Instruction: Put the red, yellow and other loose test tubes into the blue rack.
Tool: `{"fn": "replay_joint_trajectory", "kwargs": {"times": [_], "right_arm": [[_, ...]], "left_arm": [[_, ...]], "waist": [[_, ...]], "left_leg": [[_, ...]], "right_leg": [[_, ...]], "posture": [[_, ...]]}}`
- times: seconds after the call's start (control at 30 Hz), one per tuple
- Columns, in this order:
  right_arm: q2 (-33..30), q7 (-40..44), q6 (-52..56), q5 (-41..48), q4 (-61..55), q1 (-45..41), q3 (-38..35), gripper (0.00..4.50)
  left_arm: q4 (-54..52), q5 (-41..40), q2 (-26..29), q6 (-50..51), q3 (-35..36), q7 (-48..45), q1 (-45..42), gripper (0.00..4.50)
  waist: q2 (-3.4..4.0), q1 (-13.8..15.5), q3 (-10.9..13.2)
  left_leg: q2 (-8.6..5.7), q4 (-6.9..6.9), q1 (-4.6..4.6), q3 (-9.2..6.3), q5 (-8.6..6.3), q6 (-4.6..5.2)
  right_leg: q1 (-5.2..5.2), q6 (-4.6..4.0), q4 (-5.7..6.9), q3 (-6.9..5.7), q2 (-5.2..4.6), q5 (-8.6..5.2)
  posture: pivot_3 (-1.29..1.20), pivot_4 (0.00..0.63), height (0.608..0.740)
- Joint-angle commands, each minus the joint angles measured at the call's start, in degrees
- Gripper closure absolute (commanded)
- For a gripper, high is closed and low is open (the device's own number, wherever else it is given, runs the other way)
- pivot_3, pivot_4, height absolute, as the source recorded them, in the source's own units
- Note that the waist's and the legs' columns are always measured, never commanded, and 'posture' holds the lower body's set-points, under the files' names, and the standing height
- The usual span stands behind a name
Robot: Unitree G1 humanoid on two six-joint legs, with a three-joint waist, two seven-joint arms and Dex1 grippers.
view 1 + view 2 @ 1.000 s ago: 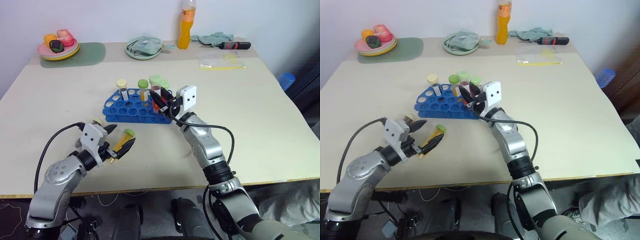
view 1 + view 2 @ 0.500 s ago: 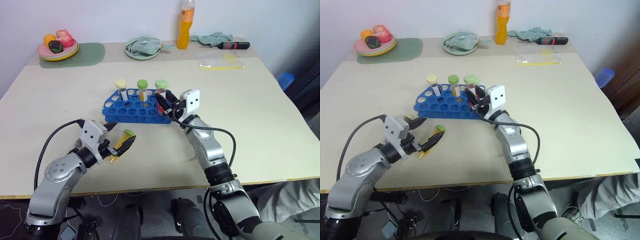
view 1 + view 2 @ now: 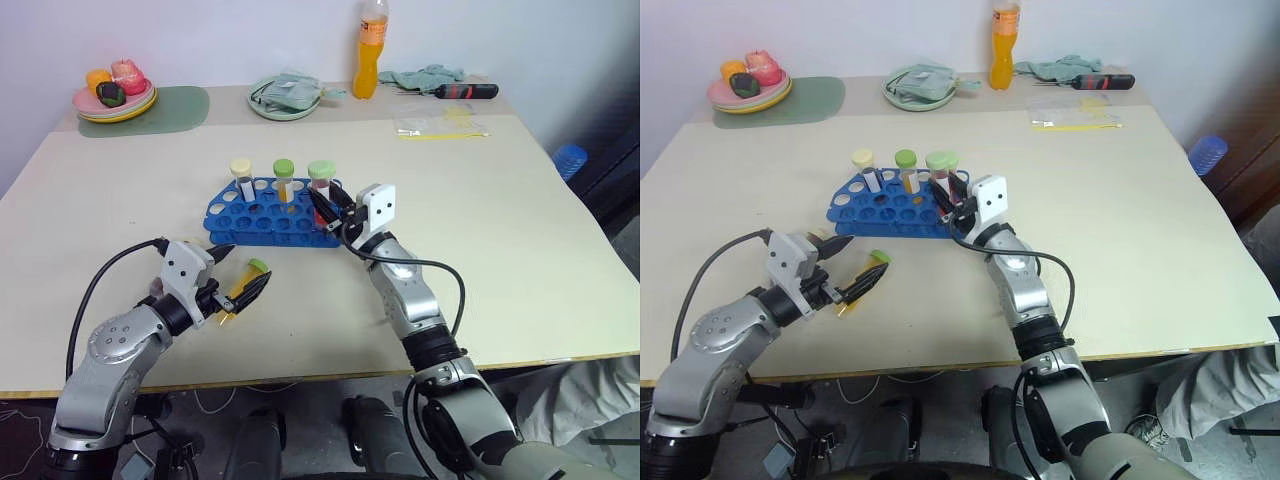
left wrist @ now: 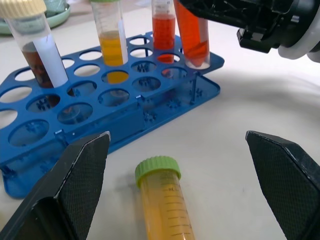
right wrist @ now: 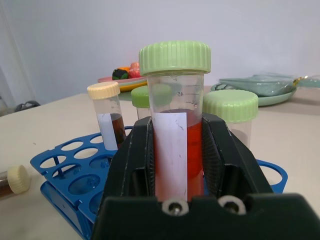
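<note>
Right gripper (image 3: 322,209) with red tube (image 5: 176,145) — a second ago raised and tilted above blue rack (image 3: 262,222) at its right end, tube overlapping other green caps. Now lower, tube near upright, bottom just above rack's right end — fingers clamped on it as before.

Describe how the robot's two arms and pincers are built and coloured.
Both arms are silver-grey metal segments with black joints. A black cable loops along each. The left pincer and right pincer each have two black fingers behind a white block.
</note>
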Motion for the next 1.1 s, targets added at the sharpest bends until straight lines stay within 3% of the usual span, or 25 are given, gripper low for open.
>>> {"fn": "replay_joint_trajectory", "kwargs": {"times": [0.03,0.27,0.3,0.4,0.6,0.7,0.77,0.93,1.1], "right_arm": [[0.79,0.56,-1.80,-0.12,0.70,0.24,-0.21,3.70],[0.93,1.00,-3.74,-0.16,0.95,0.63,-0.69,0.32],[0.97,0.94,-3.83,-0.12,0.69,0.62,-0.78,0.04],[-0.87,2.12,-3.80,-1.37,-3.32,0.61,0.28,0.04],[-9.27,8.62,1.48,-1.28,-15.18,2.95,1.66,0.04],[-18.95,18.91,9.60,3.18,-24.84,5.52,2.02,0.04],[-25.49,25.69,15.97,7.51,-31.16,7.16,2.21,0.04],[-35.74,33.96,26.75,15.15,-41.00,9.02,1.37,0.04],[-37.73,35.16,29.97,17.03,-44.94,9.29,1.25,0.04]], "left_arm": [[-2.37,-0.56,0.45,-0.25,1.71,0.34,0.32,0.00],[-2.60,-0.49,0.56,0.01,2.01,1.11,0.35,0.00],[-2.63,-0.51,0.59,0.04,2.08,1.23,0.38,0.00],[-3.81,-1.66,1.72,4.30,2.82,2.85,-0.99,0.00],[-9.74,-4.66,8.60,28.87,-0.05,9.01,-11.45,0.00],[-12.20,-8.00,12.37,52.20,-5.05,10.67,-24.35,0.00],[-7.81,-14.33,15.42,65.25,-8.41,10.00,-31.51,0.00],[-3.33,-21.81,18.88,68.13,-13.71,14.84,-38.62,0.00],[1.02,-29.74,20.01,68.13,-17.86,23.24,-40.57,0.00]], "waist": [[0.00,-0.03,0.00],[0.01,0.05,0.01],[0.01,0.08,0.00],[0.01,0.12,0.01],[-0.01,0.36,0.01],[-0.01,0.56,0.03],[-0.01,0.43,0.03],[-0.01,-1.26,0.08],[-0.01,-1.06,0.09]], "left_leg": [[0.00,0.00,0.00,0.00,0.00,0.00],[0.00,0.00,0.00,0.00,0.00,0.00],[0.00,0.00,0.00,0.00,0.00,0.00],[0.00,0.00,0.00,0.00,0.00,0.00],[-0.05,0.09,-0.06,-0.08,0.00,-0.01],[-0.06,0.09,-0.08,-0.12,0.00,-0.01],[-0.10,0.12,-0.09,-0.15,0.00,0.00],[-0.03,0.00,0.07,-0.20,0.00,0.01],[-0.04,0.02,0.07,-0.31,0.00,0.00]], "right_leg": [[0.00,0.00,0.00,0.00,0.00,0.00],[0.00,-0.01,0.00,0.00,0.00,-0.01],[0.00,-0.01,0.00,0.00,-0.01,0.00],[0.00,-0.01,0.00,0.00,0.00,0.00],[0.02,0.01,0.02,-0.04,-0.03,0.00],[0.02,0.01,0.01,-0.06,-0.02,-0.01],[0.07,0.02,0.02,-0.09,-0.03,-0.01],[0.08,-0.08,0.06,-0.03,0.11,-0.08],[0.05,-0.14,0.17,-0.09,0.12,-0.12]], "posture": [[0.00,0.150,0.740],[0.00,0.150,0.740],[0.00,0.150,0.740],[0.00,0.150,0.740],[0.00,0.150,0.740],[0.00,0.150,0.740],[0.00,0.150,0.740],[0.00,0.150,0.740],[0.00,0.150,0.740]]}}
